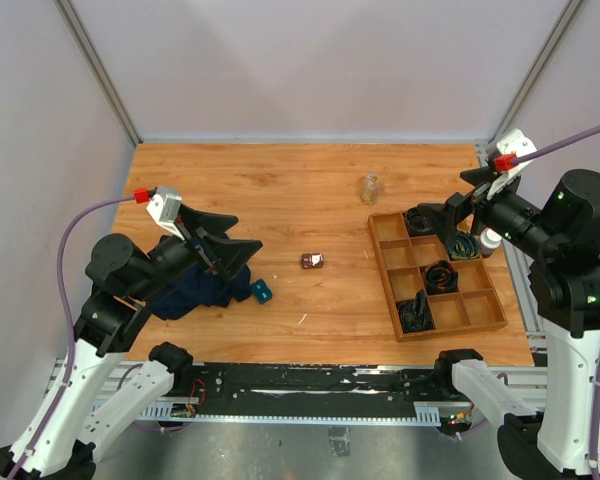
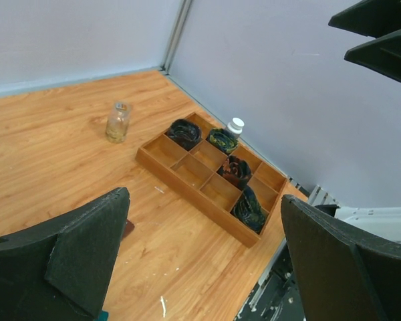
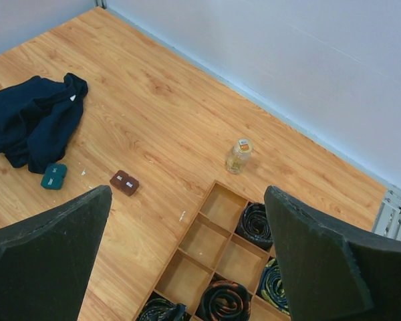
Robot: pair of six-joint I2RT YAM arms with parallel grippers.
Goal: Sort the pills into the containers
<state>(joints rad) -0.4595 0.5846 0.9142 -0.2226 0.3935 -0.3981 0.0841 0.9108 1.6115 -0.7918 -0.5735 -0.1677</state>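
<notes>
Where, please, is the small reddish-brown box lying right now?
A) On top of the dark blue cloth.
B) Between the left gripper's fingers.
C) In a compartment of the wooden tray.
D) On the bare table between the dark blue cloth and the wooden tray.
D: the reddish-brown box rests alone on the table, with the dark blue cloth to its left and the wooden tray to its right.

**Where things lie on the tabletop**

A divided tray [image 1: 478, 309] lies along the tabletop's [image 1: 280, 190] right edge, with rolled bundles [image 1: 441, 274] in four compartments. A jar [image 1: 371, 187] stands just behind its far left corner. A capped bottle [image 1: 491, 240] stands between the tray and the right edge. A small box [image 1: 313, 261] lies mid-table. Left of it, nearer the front edge, a little case [image 1: 263, 292] lies just beside a heaped cloth [image 1: 195, 290].
</notes>
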